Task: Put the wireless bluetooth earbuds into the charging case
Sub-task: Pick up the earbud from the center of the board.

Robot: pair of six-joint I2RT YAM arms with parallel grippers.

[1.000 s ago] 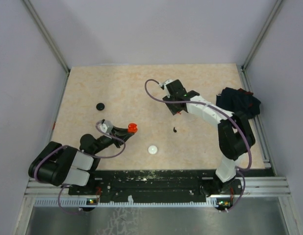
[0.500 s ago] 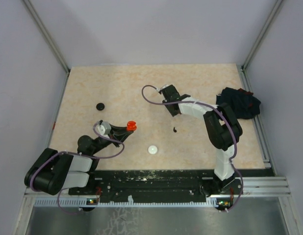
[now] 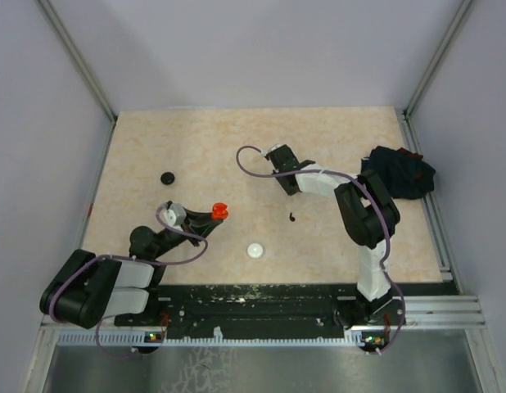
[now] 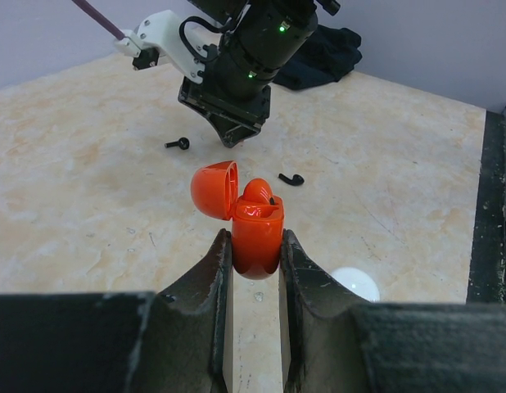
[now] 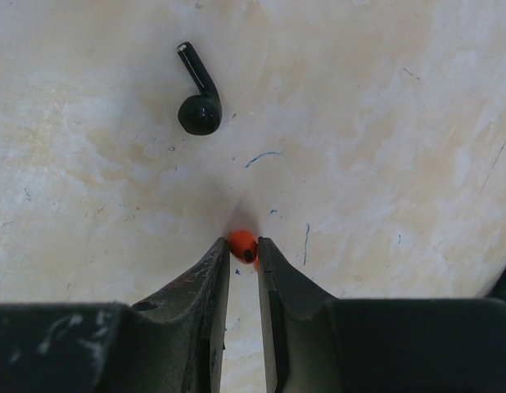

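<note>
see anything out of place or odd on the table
Two black stemmed earbuds lie loose on the beige tabletop, one beside the right gripper, both away from the round black case. Nothing looks damaged; the left gripper holds the open red-orange case, the right pinches a red-orange earbud.

no writing, label, brand, number or sign could be read in any of the views.
</note>
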